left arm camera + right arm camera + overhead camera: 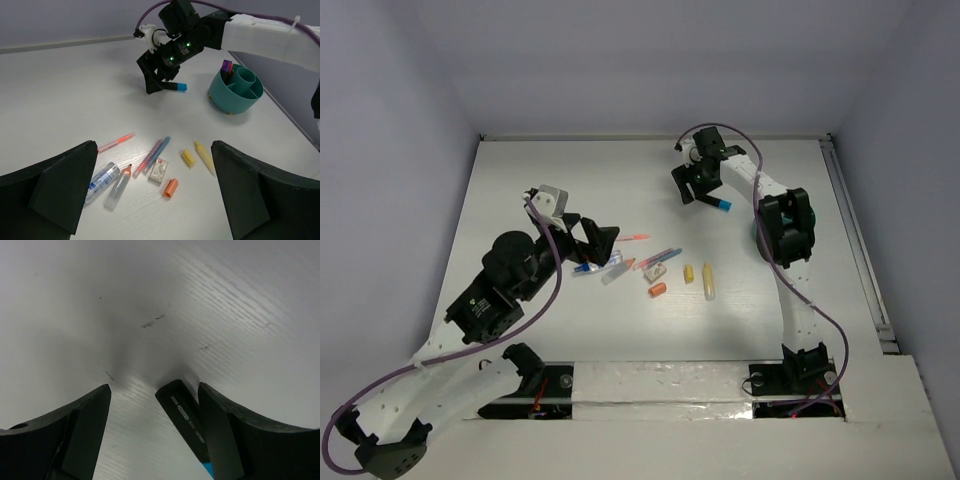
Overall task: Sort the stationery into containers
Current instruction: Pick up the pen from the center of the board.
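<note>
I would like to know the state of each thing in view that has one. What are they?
Left tool: open, empty.
Right tool: open, not clamped on anything.
Blue-capped pen: between the right tool's fingers, touching only one.
Teal organiser: upright, partly filled.
Purple marker: standing in one compartment.
Orange highlighter: lying flat, tip looks uncapped.
Orange stub: lying loose, apart from the highlighter.

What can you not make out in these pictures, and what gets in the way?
Top view: teal organiser mostly hidden behind the right arm.
Right wrist view: blue-capped marker cut off by the bottom edge.
Left wrist view: purple marker hidden below its tip by the organiser's wall.
</note>
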Available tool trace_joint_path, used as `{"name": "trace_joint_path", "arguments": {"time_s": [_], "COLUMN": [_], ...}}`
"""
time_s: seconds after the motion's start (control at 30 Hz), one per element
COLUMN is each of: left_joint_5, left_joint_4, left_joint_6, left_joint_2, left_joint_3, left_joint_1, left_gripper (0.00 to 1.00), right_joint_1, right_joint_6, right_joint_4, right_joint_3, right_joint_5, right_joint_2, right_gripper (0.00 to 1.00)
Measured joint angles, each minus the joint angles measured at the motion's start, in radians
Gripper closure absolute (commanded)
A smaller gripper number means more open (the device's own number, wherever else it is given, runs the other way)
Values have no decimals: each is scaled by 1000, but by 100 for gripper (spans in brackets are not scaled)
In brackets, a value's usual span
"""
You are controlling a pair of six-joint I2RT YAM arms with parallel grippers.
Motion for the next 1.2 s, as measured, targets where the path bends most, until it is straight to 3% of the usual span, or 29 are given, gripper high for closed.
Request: {"name": "trace_joint_path", "arguments": {"time_s": [0.27, 0.47, 0.6, 0.9, 1.03, 1.2], "left_joint_5": [-3, -2, -1, 0, 5, 13], "left_joint_4": [0, 0, 0, 1, 2, 8], "left_joint_6": [13, 18, 19, 19, 19, 19], "left_joint_2": [-12, -13, -13, -31, -31, -32], "left_joint_3": [-1, -14, -18, -19, -20, -39], "left_joint_1": [1, 1, 1, 8, 9, 15], "left_gripper": [3, 3, 3, 3, 3, 3], "right_joint_1": [7, 5, 5, 5, 5, -10], "right_joint_6": [-61, -93, -116, -134, -92, 42], "right_joint_4": [-64, -87, -98, -101, 60, 443], "right_joint_3": [67, 74, 77, 131, -46, -545], "right_joint_5": [68, 93, 94, 87, 88, 119], "right_joint_2": [51, 52, 53, 84, -5, -363], "right_gripper": [31, 46, 67, 91, 90, 90]}}
